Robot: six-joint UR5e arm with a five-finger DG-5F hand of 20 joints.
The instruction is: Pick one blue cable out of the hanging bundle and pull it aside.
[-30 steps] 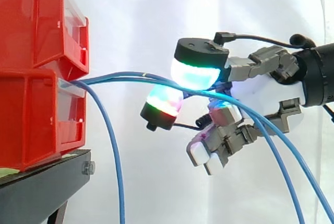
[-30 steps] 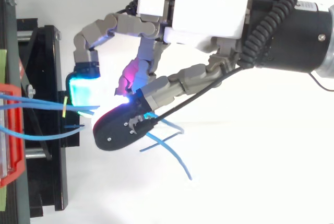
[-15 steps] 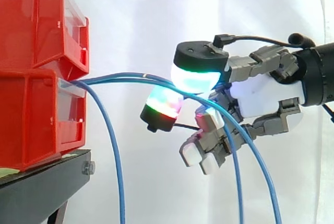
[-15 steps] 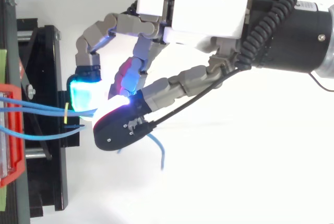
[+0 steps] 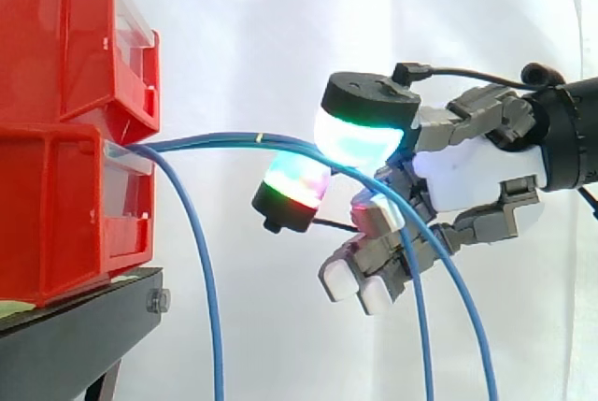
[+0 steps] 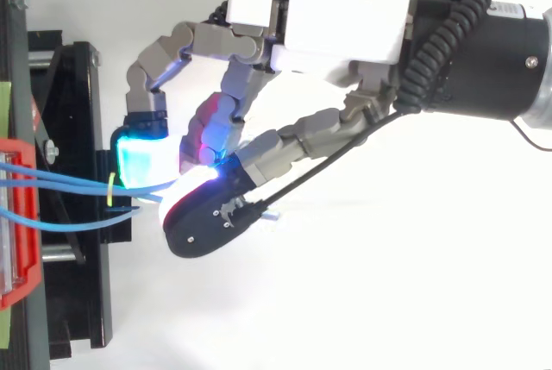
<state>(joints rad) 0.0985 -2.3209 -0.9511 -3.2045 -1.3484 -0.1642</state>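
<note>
We see the hand [image 5: 467, 172] pinching a thin blue cable [image 5: 206, 142] that runs level from the red plastic bin [image 5: 65, 205], its tail now hanging steeper.

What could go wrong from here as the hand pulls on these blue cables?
1. The two blue cables run side by side between the pads of the hand, so a pull would likely drag both rather than one.
2. They stretch nearly level from the red bin. A hard pull may strain them where they leave it, or they may slip out of the pinch.
</note>
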